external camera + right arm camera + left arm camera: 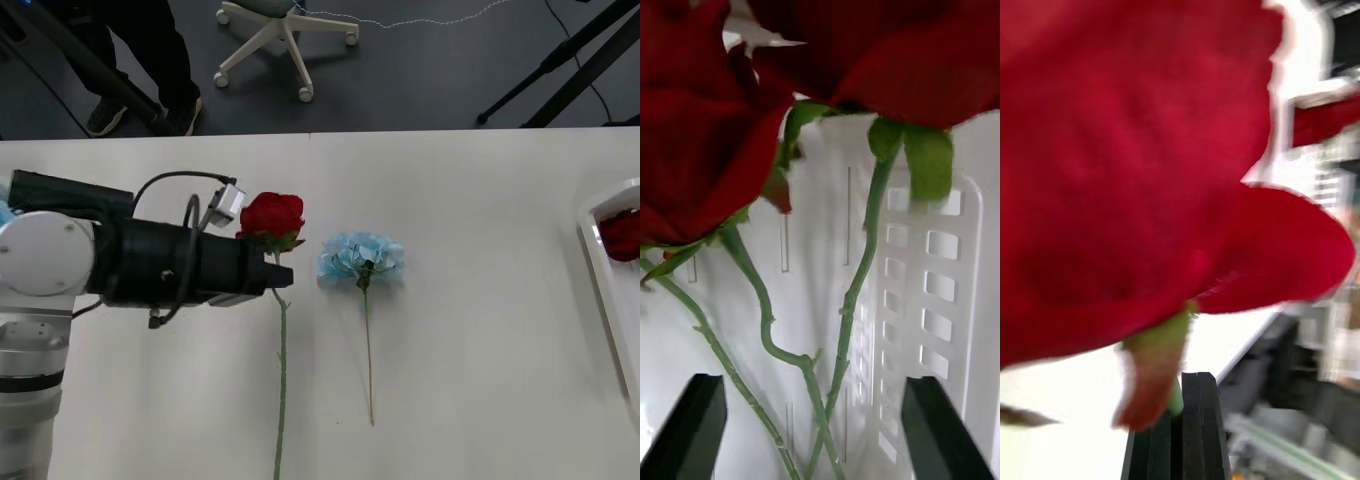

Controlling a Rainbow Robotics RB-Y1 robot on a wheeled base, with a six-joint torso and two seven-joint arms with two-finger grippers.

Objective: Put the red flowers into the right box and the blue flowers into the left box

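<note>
Up front first: reaching in from the left with the left gripper (278,272), clenched on the stem of the red rose (272,218) just under the bloom. Long green stem below the grip, trailing toward the near edge of the white table (480,200). Just beside the rose, to the right and apart from it, a blue flower (362,258) flat on the table, stem toward the near edge too. Far over at the right edge, the white right box (603,275) with red flowers (621,236) already inside. Over to the right wrist view: hovering inside that box with the right gripper (812,386), black fingers (689,424) spread wide at both corners, released, gripping nothing. Ahead, two big red blooms against the slotted white wall, with green stems running down between the fingers and clear of both. Now the left wrist view: black fingers (1184,427) pressed tight together, pinching the green stem right under a huge blurred red bloom. Off behind it, a glimpse of the box with red inside.
</note>
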